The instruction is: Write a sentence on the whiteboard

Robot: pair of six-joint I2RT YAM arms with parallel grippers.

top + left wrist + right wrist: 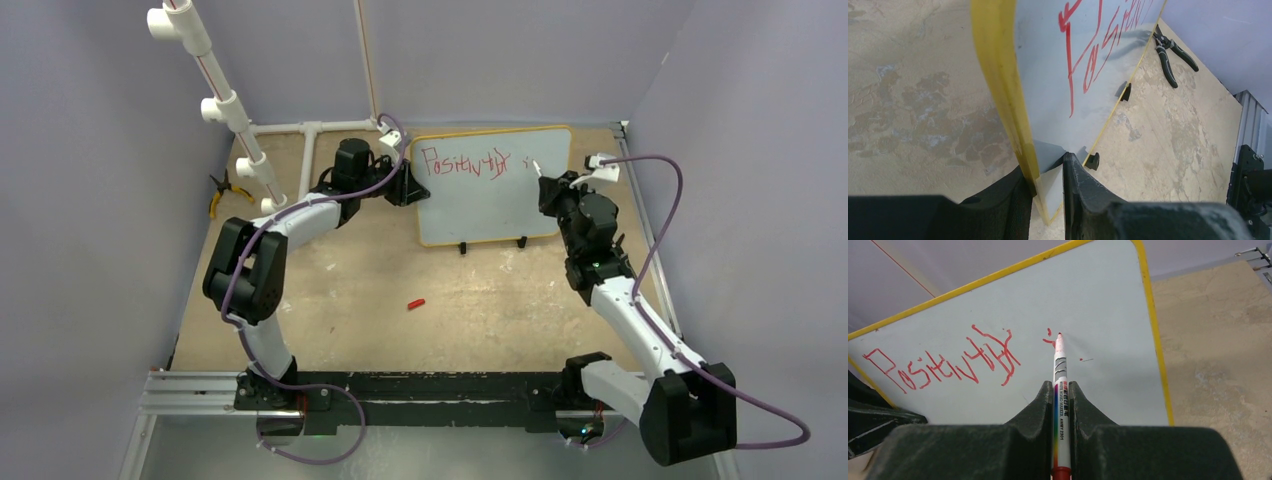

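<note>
The whiteboard point(490, 205) with its yellow frame stands upright at the back of the table. Red writing point(465, 162) reading roughly "Positivity" runs along its top; it also shows in the right wrist view point(943, 365). My left gripper point(403, 186) is shut on the board's left edge point(1045, 185), one finger on each face. My right gripper point(552, 190) is shut on a whiteboard marker point(1060, 405). The marker's red tip point(1059, 336) touches the board at a small red mark right of the word.
A red marker cap point(416, 303) lies on the table in front of the board. Pliers point(222, 192) lie at the back left, another pair in the left wrist view point(1170, 55). White PVC pipes point(225, 100) rise at the left. Walls enclose three sides.
</note>
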